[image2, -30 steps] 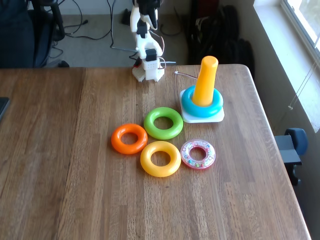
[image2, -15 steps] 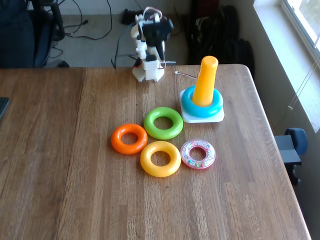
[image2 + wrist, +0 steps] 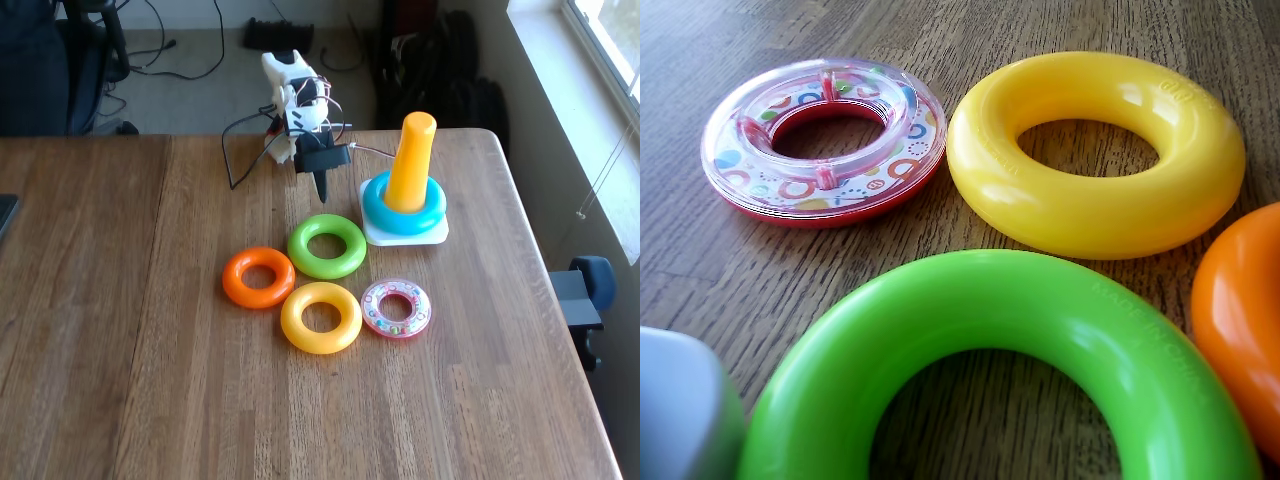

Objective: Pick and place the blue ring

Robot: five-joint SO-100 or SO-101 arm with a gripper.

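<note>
Five rings on the counter (image 3: 120, 300), and the hand (image 3: 322, 185) hangs low just behind the green ring (image 3: 327, 246), pointing down; it carries nothing, and whether its jaws are parted can't be told (too small and dark in the fixed view). Blue ring (image 3: 403, 212) sits threaded on the orange peg (image 3: 411, 160), resting on the white base (image 3: 405, 235), off to the hand's right in the fixed view and a little nearer the camera, near but apart from it. Judgement: the step in hand is the reach toward the blue ring. To do it well, swing right away from the green ring, open wide, come down over the ring's outer wall on the side facing the hand with one finger in the gap between ring and peg, close on the rim, then lift straight up along the peg so it doesn't bind or tip the base. Wrist view looks across the green ring (image 3: 1020, 350) at the yellow ring (image 3: 1095, 150), the clear patterned ring (image 3: 823, 135) and an edge of the orange ring (image 3: 1240, 320), so the hand is aimed at the wrong cluster for now.
</note>
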